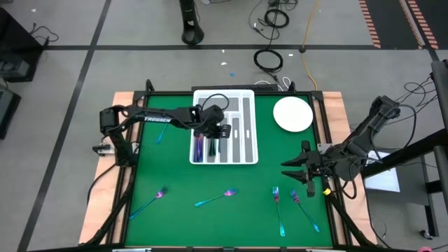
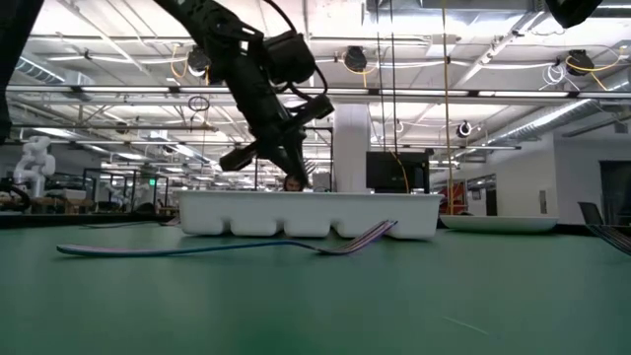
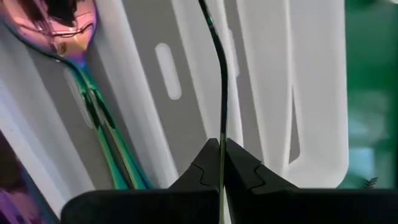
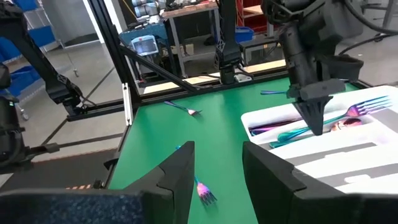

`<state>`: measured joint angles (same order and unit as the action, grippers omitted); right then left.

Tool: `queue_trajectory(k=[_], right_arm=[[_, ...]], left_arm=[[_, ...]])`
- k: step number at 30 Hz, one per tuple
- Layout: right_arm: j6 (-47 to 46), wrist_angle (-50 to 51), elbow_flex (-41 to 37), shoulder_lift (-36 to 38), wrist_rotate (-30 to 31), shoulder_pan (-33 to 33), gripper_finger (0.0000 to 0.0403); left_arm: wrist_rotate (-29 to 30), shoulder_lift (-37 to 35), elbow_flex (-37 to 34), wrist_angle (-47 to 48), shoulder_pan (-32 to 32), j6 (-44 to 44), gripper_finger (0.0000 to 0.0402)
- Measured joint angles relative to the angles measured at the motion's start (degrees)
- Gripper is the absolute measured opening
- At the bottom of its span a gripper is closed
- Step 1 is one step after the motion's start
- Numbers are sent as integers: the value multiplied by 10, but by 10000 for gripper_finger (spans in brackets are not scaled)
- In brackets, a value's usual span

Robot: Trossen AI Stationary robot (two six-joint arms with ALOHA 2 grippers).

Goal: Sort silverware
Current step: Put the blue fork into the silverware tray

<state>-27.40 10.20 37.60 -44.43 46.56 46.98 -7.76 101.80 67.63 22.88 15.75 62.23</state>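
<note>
My left gripper (image 1: 213, 133) hangs over the white tray (image 1: 246, 140), shut on a slim iridescent piece of silverware (image 3: 221, 87), a fork. Inside the tray lie a spoon (image 3: 56, 31) and forks (image 4: 364, 107). More silverware lies flat on the green table: one piece near the front left (image 1: 150, 203), one in the middle (image 1: 217, 198), two at the front right (image 1: 278, 206) (image 1: 305, 210) and one left of the tray (image 1: 159, 133). My right gripper (image 1: 294, 171) waits open at the table's right side. My left gripper pinches the piece's thin handle (image 3: 221, 134) between its two fingertips. The fingers slant down from above, and the piece runs on forward past them, over the tray's compartments. Whether its far end touches the tray cannot be told.
A round white plate (image 1: 292, 114) sits to the right of the tray at the back of the table. A fork (image 4: 204, 191) lies on the table just in front of my right gripper (image 4: 217, 168). Black frame rails (image 1: 133, 175) border the green table.
</note>
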Motion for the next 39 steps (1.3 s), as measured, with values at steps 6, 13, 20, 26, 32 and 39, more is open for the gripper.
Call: queue_trajectory(k=[6, 13, 20, 26, 32, 39], right_arm=[[0, -1, 0, 0, 3, 0, 125], [9, -1, 0, 0, 16, 0, 125], [21, 0, 0, 0, 16, 0, 125], [26, -1, 0, 0, 16, 0, 125], [27, -12, 0, 0, 17, 0, 125], [30, -14, 0, 0, 17, 0, 125]], left_arm=[[-6, 24, -3, -18, -1, 11, 0], [-28, 57, -3, -56, 7, 15, 2], [-29, 58, -2, -54, 7, 19, 4], [-31, 58, -2, -54, -2, 19, 5], [-35, 64, -2, -57, -8, 20, 5], [-36, 69, -2, -59, -8, 20, 6]])
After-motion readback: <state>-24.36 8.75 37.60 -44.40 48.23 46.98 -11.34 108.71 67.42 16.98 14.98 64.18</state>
